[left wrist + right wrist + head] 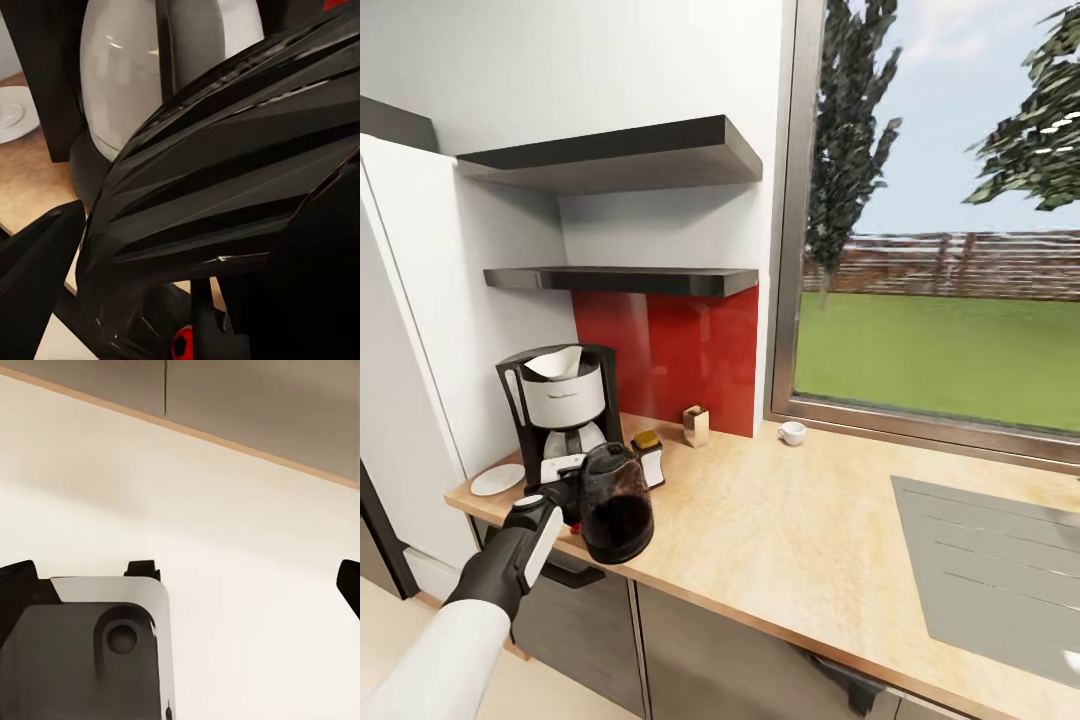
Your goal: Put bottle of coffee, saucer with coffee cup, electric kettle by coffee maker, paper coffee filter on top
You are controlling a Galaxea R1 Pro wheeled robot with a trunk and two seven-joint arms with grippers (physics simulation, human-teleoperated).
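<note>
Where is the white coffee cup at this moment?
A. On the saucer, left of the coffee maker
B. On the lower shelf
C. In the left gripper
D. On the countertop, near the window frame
D: in the head view the coffee cup stands on the countertop close below the window frame, while the saucer lies bare to the left of the coffee maker.

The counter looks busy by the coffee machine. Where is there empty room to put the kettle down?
The bare wood stretches between the coffee cup by the window and the sink drainboard. It is crowded at the left end, where the coffee maker, saucer, coffee bottle and the held kettle cluster.
</note>
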